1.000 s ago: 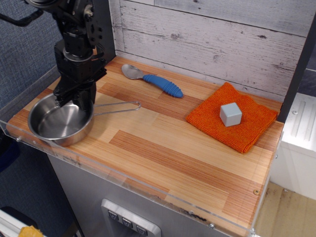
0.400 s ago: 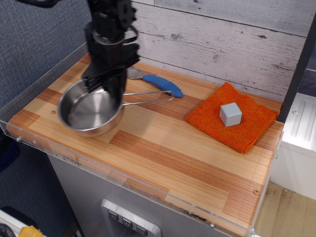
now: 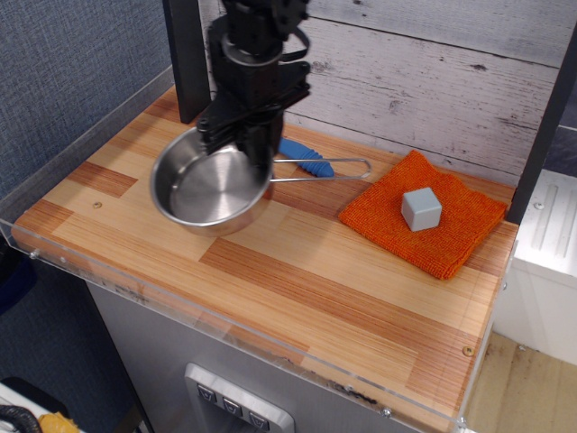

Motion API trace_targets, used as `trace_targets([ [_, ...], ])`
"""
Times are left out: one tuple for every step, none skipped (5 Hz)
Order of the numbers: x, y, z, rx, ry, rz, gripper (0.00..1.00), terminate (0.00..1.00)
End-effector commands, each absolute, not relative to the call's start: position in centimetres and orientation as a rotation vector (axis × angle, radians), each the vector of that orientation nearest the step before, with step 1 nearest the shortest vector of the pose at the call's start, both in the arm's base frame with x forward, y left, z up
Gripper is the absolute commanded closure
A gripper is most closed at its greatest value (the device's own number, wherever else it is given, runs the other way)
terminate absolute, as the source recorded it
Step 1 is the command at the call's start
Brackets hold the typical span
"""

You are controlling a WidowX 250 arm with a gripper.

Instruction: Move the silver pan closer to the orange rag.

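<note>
Above the bench's (image 3: pixel 297 271) middle, the claw (image 3: pixel 242 149) is clamped on the silver pan's (image 3: pixel 209 185) back rim, the wire handle reaching toward the orange rag (image 3: pixel 451 230) but short of it. Stiff, light and slick, the pan probably holds best at rim or handle root. Its fingertips are hidden; whether the pan touches wood is unclear.

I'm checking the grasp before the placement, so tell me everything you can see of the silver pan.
The silver pan is a round, shallow, shiny steel pan, empty, with a long thin wire-loop handle pointing right toward the orange rag. The black pincer grips its far rim near the handle's root. It sits slightly blurred above the left middle of the wooden table; whether it touches the wood is unclear. The pincer hides part of the blue-handled spoon behind it.
</note>
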State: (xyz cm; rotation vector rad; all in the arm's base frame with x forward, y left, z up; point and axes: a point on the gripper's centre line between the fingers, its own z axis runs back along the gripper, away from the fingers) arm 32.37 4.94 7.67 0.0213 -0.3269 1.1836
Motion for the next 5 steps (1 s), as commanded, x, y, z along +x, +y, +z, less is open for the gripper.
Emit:
trace_targets([
  [32.0, 0.9, 10.2, -0.038, -0.387, 1.098, 1.0, 0.0],
  [31.7, -1.3, 10.0, -0.049, -0.38, 1.051, 1.0, 0.0],
  [31.0, -3.4, 9.3, -0.051, -0.359, 1.007, 1.0, 0.0],
  [30.4, -5.2, 8.5, -0.055, -0.339, 0.968, 1.0, 0.0],
  [30.0, -6.6, 7.8, -0.06, -0.327, 0.936, 1.0, 0.0],
])
